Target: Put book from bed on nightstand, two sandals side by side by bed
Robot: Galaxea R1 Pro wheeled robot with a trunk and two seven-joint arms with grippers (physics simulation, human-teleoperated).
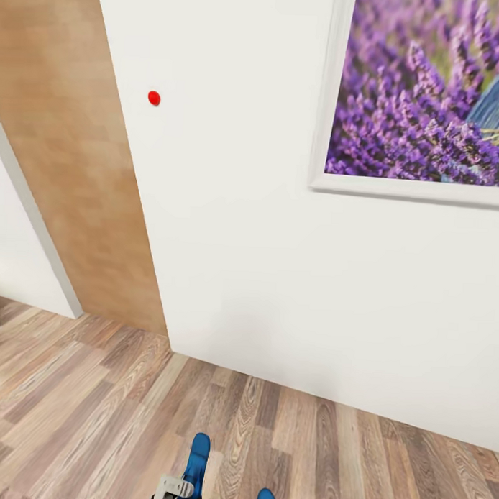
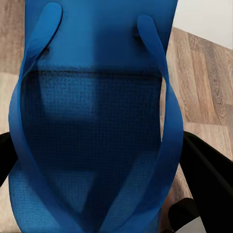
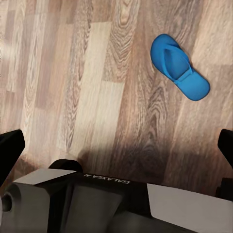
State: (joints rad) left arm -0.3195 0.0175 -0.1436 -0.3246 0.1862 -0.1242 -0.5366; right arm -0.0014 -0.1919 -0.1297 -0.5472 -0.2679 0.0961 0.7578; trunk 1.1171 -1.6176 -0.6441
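Robot is facing a white wall (image 1: 278, 265) with a tan wood panel (image 1: 72, 164) and a framed lavender picture (image 1: 427, 97). Left gripper (image 1: 175, 489) is clamping one blue sandal (image 1: 197, 455), carrying it low at the head view's bottom edge; the left wrist view is showing its straps and sole close up.

The second sandal (image 3: 178, 66) is lying loose on the plank floor (image 3: 87, 77), strap side up, under the right wrist camera. Right gripper (image 3: 116, 155) fingers are standing wide apart, holding nothing.

Judging progress: one sandal in hand, neither placed, and bed, book and nightstand are out of frame, so most of it is looking undone.
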